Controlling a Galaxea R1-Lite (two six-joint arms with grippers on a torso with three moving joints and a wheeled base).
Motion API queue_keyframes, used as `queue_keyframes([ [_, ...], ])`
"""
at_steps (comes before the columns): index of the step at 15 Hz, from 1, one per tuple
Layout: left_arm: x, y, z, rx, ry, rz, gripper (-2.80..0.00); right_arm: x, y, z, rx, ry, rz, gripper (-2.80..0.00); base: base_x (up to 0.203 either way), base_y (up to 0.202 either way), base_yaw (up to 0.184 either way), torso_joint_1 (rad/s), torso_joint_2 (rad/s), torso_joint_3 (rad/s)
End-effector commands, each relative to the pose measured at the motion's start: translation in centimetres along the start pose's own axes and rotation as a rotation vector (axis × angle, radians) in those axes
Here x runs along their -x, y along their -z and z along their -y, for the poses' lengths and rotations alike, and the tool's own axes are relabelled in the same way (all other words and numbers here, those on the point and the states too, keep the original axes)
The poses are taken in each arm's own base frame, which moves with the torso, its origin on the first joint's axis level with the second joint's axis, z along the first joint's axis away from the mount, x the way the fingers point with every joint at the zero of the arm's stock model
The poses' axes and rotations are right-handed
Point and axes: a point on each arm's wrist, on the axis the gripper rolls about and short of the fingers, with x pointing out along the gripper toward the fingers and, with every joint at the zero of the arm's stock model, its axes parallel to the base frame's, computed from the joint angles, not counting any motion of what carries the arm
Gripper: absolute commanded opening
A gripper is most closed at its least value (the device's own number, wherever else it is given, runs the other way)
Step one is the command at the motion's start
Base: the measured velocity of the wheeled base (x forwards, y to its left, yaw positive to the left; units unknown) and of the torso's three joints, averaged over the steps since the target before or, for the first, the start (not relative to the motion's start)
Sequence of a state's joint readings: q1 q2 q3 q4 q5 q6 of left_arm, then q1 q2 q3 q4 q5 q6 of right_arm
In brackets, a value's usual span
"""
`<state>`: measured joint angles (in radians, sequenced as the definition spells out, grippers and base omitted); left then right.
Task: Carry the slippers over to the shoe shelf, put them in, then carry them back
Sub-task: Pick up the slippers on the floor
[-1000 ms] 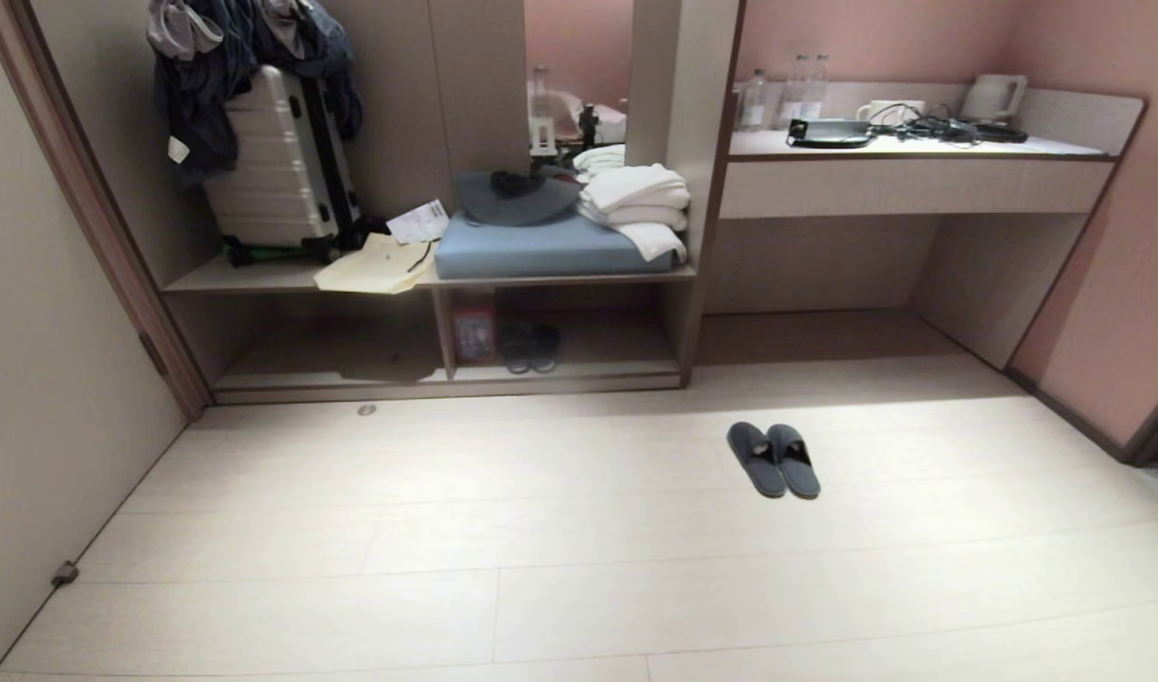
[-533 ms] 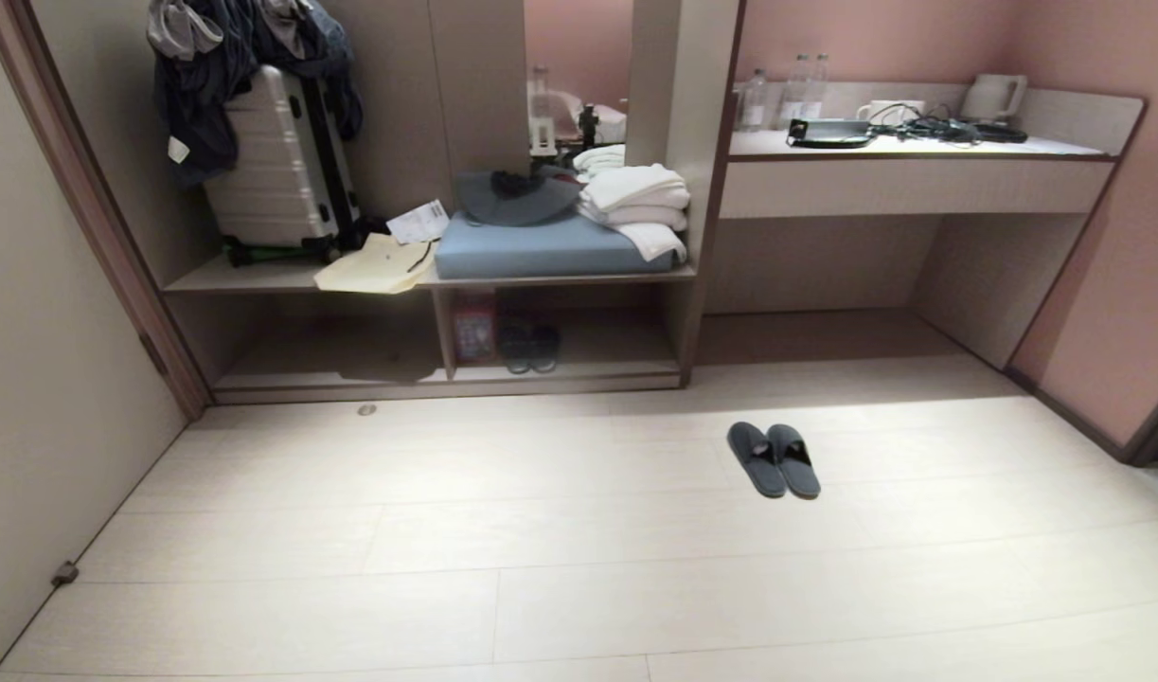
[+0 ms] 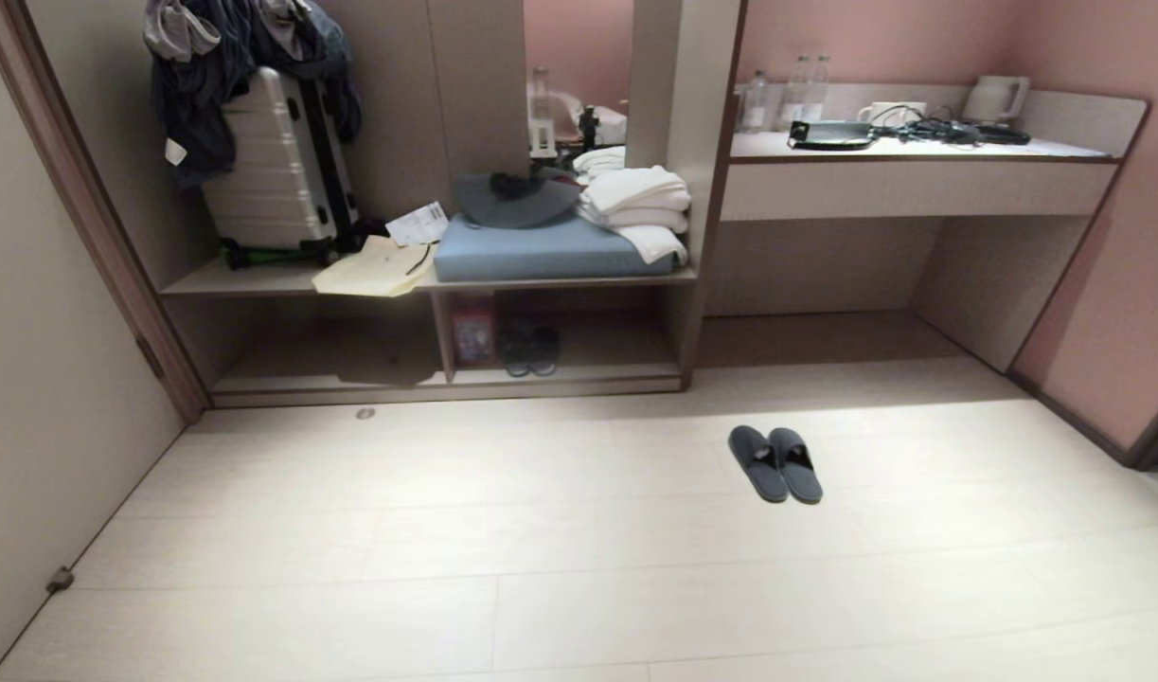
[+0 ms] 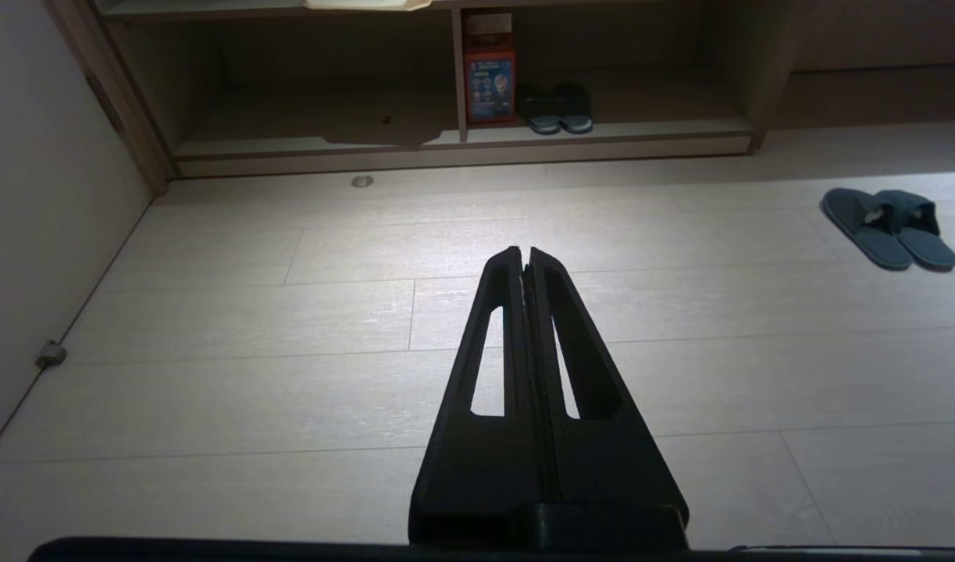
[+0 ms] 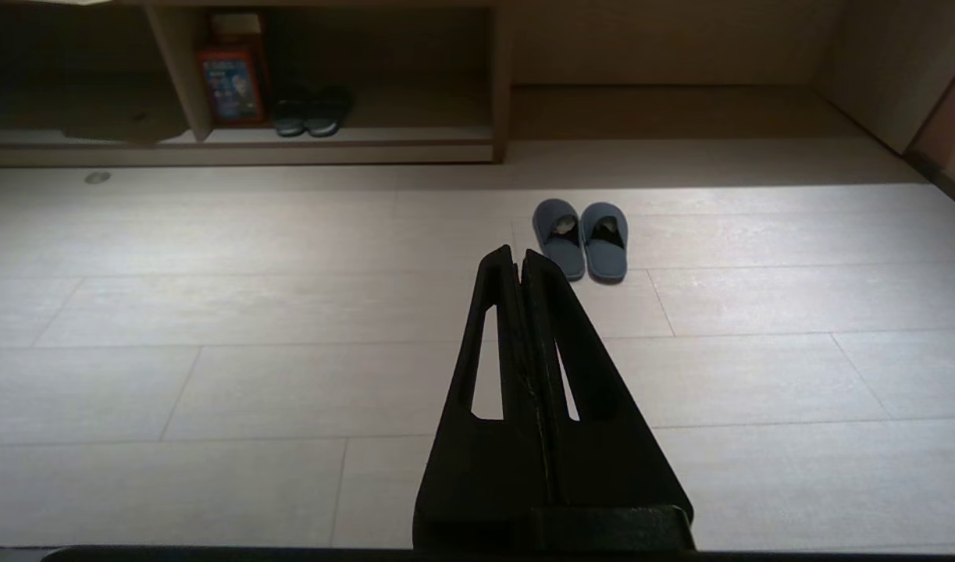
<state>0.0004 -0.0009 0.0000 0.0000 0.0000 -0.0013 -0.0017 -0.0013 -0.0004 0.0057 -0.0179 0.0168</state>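
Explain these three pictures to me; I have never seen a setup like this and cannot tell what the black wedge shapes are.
This is a wheeled robot with two arms. The wide picture comes from a camera on its head, looking down at a room floor; neither arm shows in it. The other two come from cameras on each wrist, looking past that arm's hand. The black wedges are those hands: the left hand and the right hand, both shut, holding nothing, above bare floor.

On the floor lies a pair of dark grey slippers, side by side, nearer the right hand. Against the wall is a low shoe shelf, already holding another dark pair beside a red box. Above sit a suitcase, a blue cushion and folded towels.
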Motion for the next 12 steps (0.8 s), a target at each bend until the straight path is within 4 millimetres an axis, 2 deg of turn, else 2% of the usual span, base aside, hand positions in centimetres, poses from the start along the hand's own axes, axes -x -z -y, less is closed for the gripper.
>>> queue_keyframes([
  [1,-0.01,0.00,0.00,0.000,0.000,-0.001,-2.80,0.00,0.02,0.00,0.000,-0.001,-0.001,-2.80,0.189,0.000,0.000,0.002,0.00,0.000],
  [12,-0.01,0.00,0.00,0.000,-0.001,-0.001,-2.80,0.00,0.02,0.00,0.000,-0.001,-0.001,-2.80,0.197,0.000,0.000,0.001,0.00,0.004],
])
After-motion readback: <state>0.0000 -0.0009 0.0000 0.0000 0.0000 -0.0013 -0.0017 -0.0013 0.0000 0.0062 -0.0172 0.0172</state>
